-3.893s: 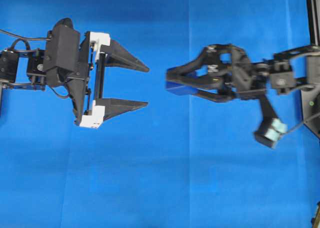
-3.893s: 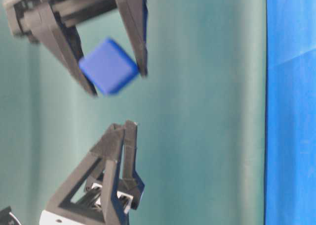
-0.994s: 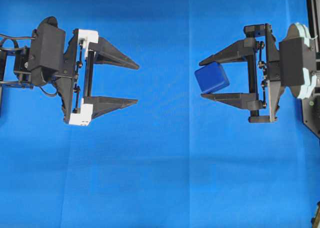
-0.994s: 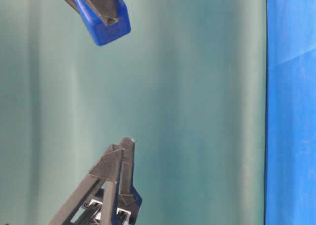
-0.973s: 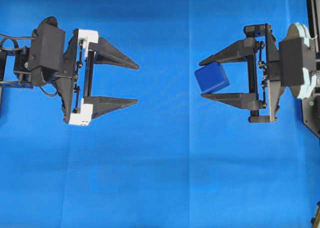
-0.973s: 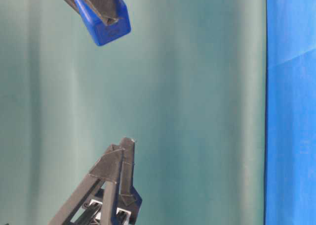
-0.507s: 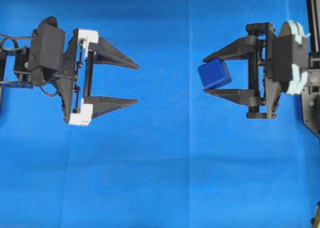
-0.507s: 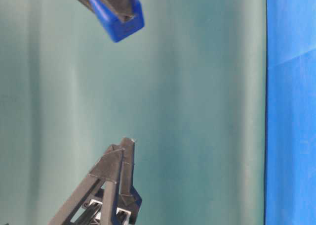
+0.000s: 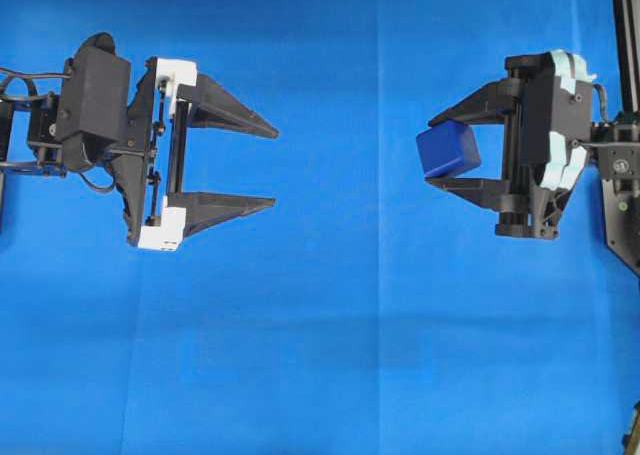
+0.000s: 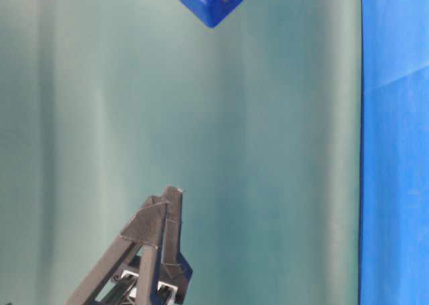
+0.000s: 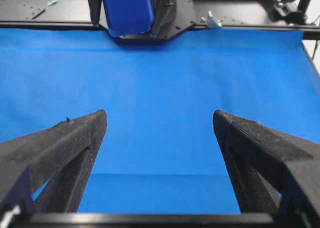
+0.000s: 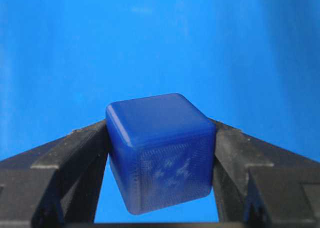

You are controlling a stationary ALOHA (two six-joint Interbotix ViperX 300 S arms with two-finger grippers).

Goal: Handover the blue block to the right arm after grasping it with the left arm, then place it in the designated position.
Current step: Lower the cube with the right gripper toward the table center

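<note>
Blue block (image 9: 449, 149) sits clamped between the fingertips of the right gripper (image 9: 440, 149), above the blue cloth (image 9: 320, 355). Well apart, the left gripper (image 9: 275, 168) gapes wide, holding nothing.

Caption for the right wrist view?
Right hand shut on the block above the cloth.

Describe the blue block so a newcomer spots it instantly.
Look at the blue cloth from overhead, then at the right gripper, the black one with pale mint parts. The blue block sits clamped between its fingertips: a small rounded cube, darker than the cloth. The left gripper, with white brackets, is open and holds nothing.
</note>
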